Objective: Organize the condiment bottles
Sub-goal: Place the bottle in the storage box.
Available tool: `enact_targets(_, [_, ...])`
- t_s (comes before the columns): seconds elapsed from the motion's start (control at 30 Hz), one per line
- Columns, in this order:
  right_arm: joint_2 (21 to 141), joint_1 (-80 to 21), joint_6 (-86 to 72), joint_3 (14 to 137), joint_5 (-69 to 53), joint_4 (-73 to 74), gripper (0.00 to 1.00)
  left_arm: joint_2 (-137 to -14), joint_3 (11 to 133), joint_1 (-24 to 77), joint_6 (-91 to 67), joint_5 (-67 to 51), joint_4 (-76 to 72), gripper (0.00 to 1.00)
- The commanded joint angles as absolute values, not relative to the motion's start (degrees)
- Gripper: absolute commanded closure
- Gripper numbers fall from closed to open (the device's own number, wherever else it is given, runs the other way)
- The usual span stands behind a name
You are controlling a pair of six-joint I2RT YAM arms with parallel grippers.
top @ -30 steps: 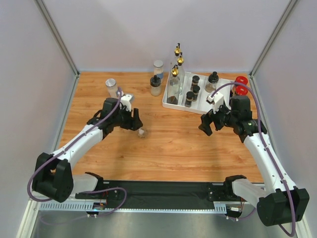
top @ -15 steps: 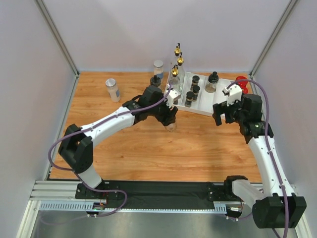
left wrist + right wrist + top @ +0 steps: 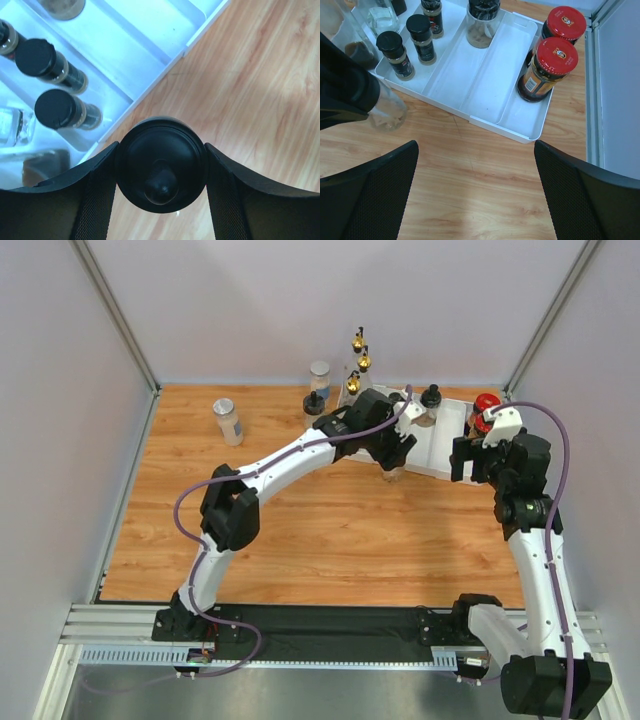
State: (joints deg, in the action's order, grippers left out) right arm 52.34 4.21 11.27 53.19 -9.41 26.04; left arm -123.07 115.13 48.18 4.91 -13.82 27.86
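Tabletop (image 3: 300, 530): left jaws brought the jar (image 3: 160, 162) beside the tray (image 3: 470, 75).

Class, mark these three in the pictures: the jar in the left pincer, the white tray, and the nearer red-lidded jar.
Held jar (image 3: 161, 167): left wrist view, its black cap.
Tray (image 3: 480, 85): right wrist view, bare compartment floor.
Nearer red-lidded jar (image 3: 556, 55): right wrist view, its lid.

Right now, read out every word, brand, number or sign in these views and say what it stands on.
Nothing can be read in any view.
Near red-lidded jar: a small emblem on the lid and a side label, both too small to read.
Far red-lidded jar: a lid emblem, too small to read.
Black-capped spice jars: side labels, blurred.
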Motion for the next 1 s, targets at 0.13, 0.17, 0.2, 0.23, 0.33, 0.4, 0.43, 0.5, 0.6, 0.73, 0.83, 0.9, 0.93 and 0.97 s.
enact_targets(0.13, [51.2,4.6,9.1,53.0,-7.8,23.7,0.0,-129.2,126.2,49.5,4.1,-11.3,22.7,1.0])
enact_targets(0.17, [51.2,4.6,9.1,53.0,-7.7,23.7,0.0,-129.8,126.6,49.6,3.6,-10.7,21.9,1.0])
enact_targets(0.2, [51.2,4.6,9.2,53.0,-7.6,23.8,0.0,-130.3,127.7,49.6,3.3,-10.1,21.4,1.0])
enact_targets(0.23, [51.0,4.6,9.2,53.0,-7.5,23.7,0.0,-131.3,128.1,49.6,3.1,-9.6,20.1,1.0])
enact_targets(0.33, [50.8,4.7,9.3,52.9,-6.9,23.6,0.0,-132.9,129.3,49.7,1.8,-8.0,16.8,1.0])
enact_targets(0.4, [50.8,4.7,9.2,52.9,-7.0,23.6,0.0,-133.7,130.6,49.7,1.1,-7.6,15.4,1.0])
enact_targets(0.43, [50.8,4.7,9.3,52.9,-7.0,23.5,0.0,-134.6,131.3,49.8,1.0,-7.3,14.5,1.0])
enact_targets(0.5, [50.9,4.7,9.2,52.9,-7.1,23.6,0.0,-136.3,133.3,49.9,0.6,-6.2,13.3,1.0])
enact_targets(0.6, [50.9,4.7,9.1,52.9,-6.9,23.6,0.0,-137.7,135.1,49.9,0.4,-5.5,11.0,1.0])
enact_targets(0.73, [50.8,4.7,9.2,52.9,-7.0,23.5,0.0,-140.6,136.9,49.9,-1.0,-4.6,8.7,1.0])
enact_targets(0.83, [50.9,4.7,9.1,52.8,-7.0,23.5,0.0,-142.7,139.0,49.9,-1.2,-4.0,8.0,1.0])
enact_targets(0.9, [51.0,4.7,9.2,52.8,-7.0,23.5,0.0,-143.4,139.6,49.9,-1.5,-3.3,7.0,1.0])
enact_targets(0.93, [51.0,4.7,9.1,52.8,-7.0,23.5,0.0,-144.0,139.6,49.9,-1.5,-3.2,6.6,1.0])
enact_targets(0.97, [51.0,4.7,9.1,52.8,-7.0,23.5,0.0,-144.3,139.8,49.9,-1.6,-2.9,6.2,1.0])
